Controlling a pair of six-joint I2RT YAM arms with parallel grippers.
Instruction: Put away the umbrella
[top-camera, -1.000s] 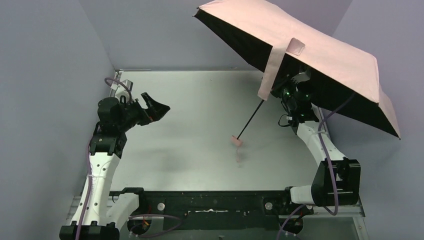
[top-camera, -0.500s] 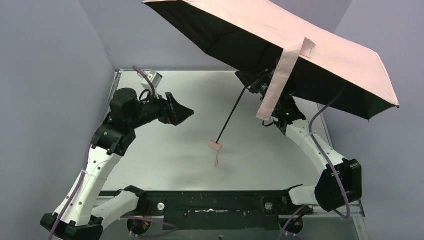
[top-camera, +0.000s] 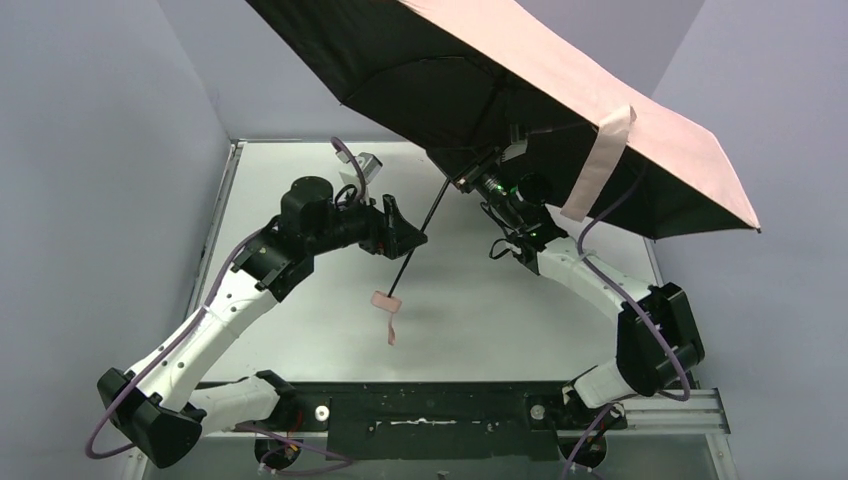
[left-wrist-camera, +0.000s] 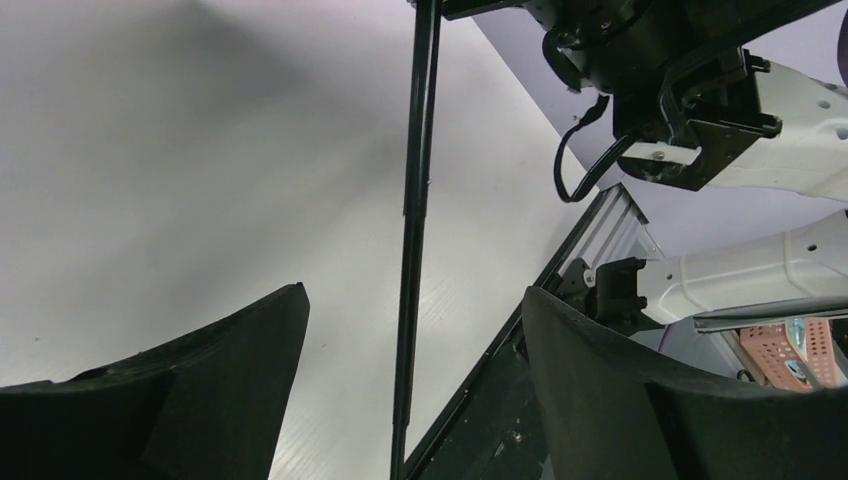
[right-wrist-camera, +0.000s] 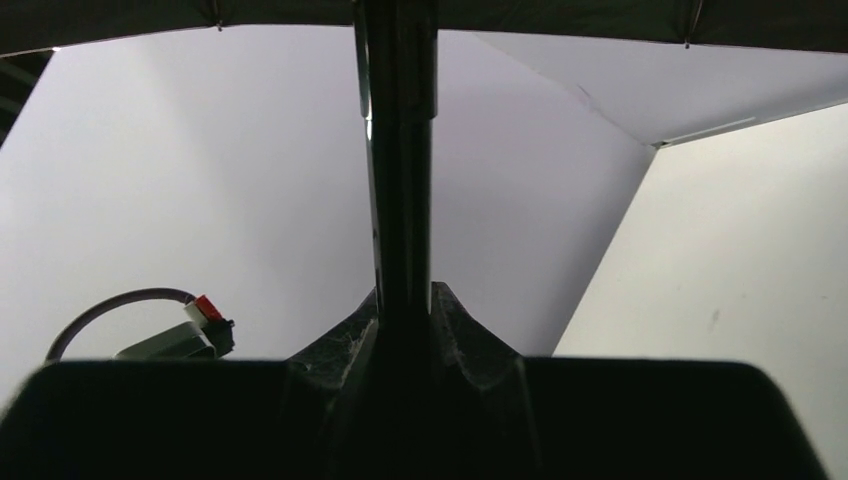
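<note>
Top external view, left to right: the left gripper (top-camera: 405, 238) stands wide, its fingers either side of the black shaft (top-camera: 425, 222) with gaps. The right gripper (top-camera: 470, 182) clamps the shaft higher up. The umbrella (top-camera: 560, 90), open and tilted, hangs over the table (top-camera: 300, 330), its right edge near the wall (top-camera: 790, 150).
</note>
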